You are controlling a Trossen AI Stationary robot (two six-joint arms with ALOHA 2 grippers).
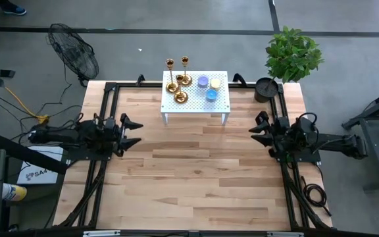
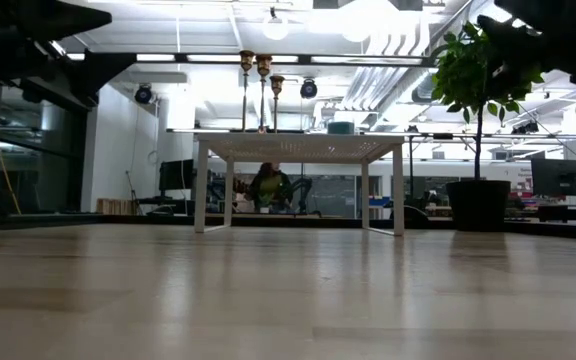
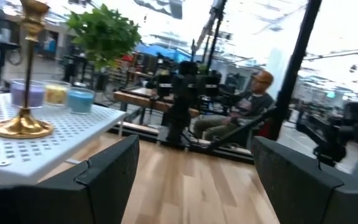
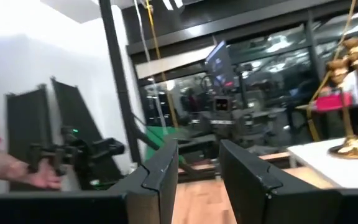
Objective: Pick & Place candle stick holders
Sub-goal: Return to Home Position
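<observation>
Three gold candle stick holders [image 1: 179, 82] stand upright on their round bases on the left half of a small white perforated table [image 1: 219, 105] at the far middle of the wooden table. They also show in the low view [image 2: 260, 90], and one shows in the left wrist view [image 3: 23, 118]. My left gripper [image 1: 133, 131] is open and empty at the table's left side, its fingers pointing toward the right; it also shows in the left wrist view [image 3: 194, 180]. My right gripper [image 1: 258, 130] is open and empty at the right side, also in the right wrist view [image 4: 197, 180].
Purple [image 1: 203, 81], yellow [image 1: 215, 83] and blue [image 1: 211, 95] round candles sit on the white table's right half. A potted plant [image 1: 293, 52] stands at the far right corner. A fan [image 1: 74, 52] stands off the table. A seated person [image 3: 247, 112] is beyond the table.
</observation>
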